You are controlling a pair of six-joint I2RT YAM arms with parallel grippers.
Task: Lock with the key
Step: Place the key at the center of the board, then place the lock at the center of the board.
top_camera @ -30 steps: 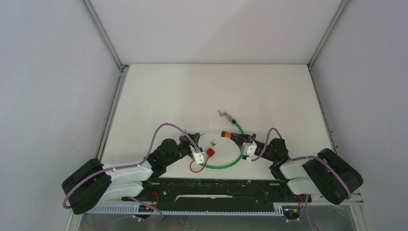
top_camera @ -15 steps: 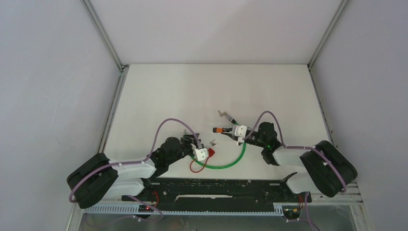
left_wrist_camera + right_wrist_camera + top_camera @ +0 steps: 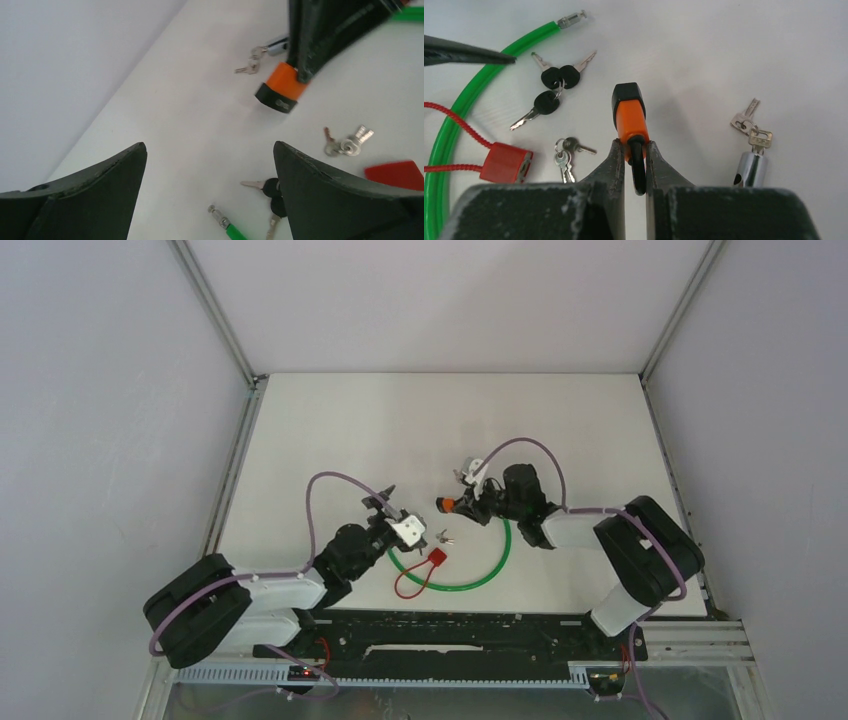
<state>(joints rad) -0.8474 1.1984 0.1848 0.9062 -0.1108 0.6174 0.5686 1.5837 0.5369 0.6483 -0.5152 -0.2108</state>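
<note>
My right gripper is shut on the black shackle of an orange padlock, whose black base points away from me. The same padlock shows at mid-table with my right gripper to the right of it. My left gripper is open and empty, hovering over the table facing the padlock. A bunch of black-headed keys lies by its right finger. A small silver key bunch lies between the padlock and a red lock.
A green cable curves round the keys, its metal end below my left gripper. A chrome lock with keys in it lies right of the padlock. The red lock trails a red wire loop. The table's side walls stand well off.
My left gripper has opened and moved a little toward the far side, leaving the red lock on the table. My right gripper has carried the orange padlock away from the near edge and leftward.
</note>
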